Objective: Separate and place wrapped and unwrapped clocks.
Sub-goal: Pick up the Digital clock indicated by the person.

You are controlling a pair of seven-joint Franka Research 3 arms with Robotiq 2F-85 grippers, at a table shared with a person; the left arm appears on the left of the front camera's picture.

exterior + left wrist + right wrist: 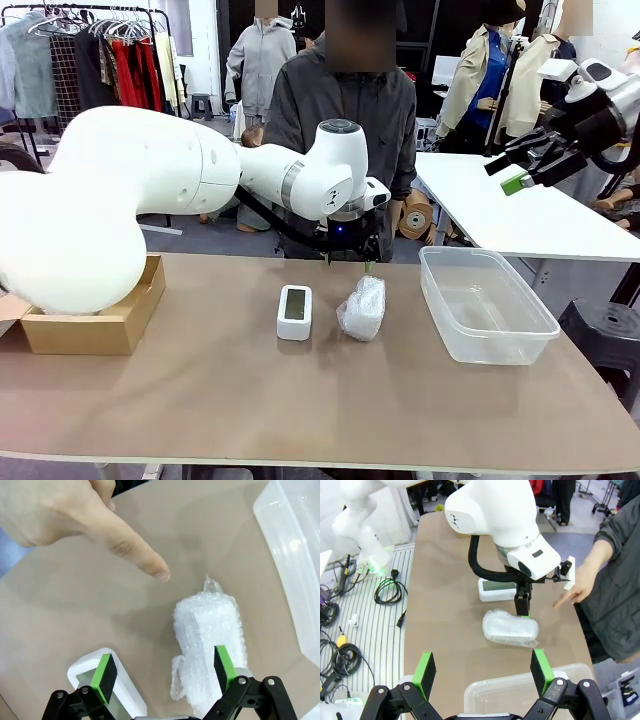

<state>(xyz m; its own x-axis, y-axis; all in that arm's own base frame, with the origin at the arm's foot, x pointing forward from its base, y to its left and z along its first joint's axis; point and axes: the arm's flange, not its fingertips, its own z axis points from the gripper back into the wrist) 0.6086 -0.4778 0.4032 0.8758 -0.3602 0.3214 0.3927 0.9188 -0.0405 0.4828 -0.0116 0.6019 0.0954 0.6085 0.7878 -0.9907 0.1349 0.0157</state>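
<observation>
1. The brown worktop [250, 400] runs across the front view, and a person stands at its far side.
2. The left arm [150, 190] reaches in over the middle of the worktop.
3. A clear plastic tub [443, 320] sits at the right end of the worktop, with nothing in it.
4. A cardboard box [90, 330] sits at the left end, partly behind the arm.
5. The person's hand [75, 515] points one finger down at the worktop. The fingertip is near the far end of the wrapped clock but does not touch it.
6. The wrapped clock [362, 307], a white bundle in bubble wrap, lies mid-worktop between the bare clock and the tub.
7. The bare clock [294, 311], white with a grey-green screen facing up, lies just beside the wrapped one, a small gap between them.
8. The left claw [162, 652] hangs above both clocks with its jaws wide, gripping nothing. One green pad is over the bare clock and the other over the bundle.
9. The right claw [481, 654] is raised high near the tub, jaws wide and empty.
</observation>
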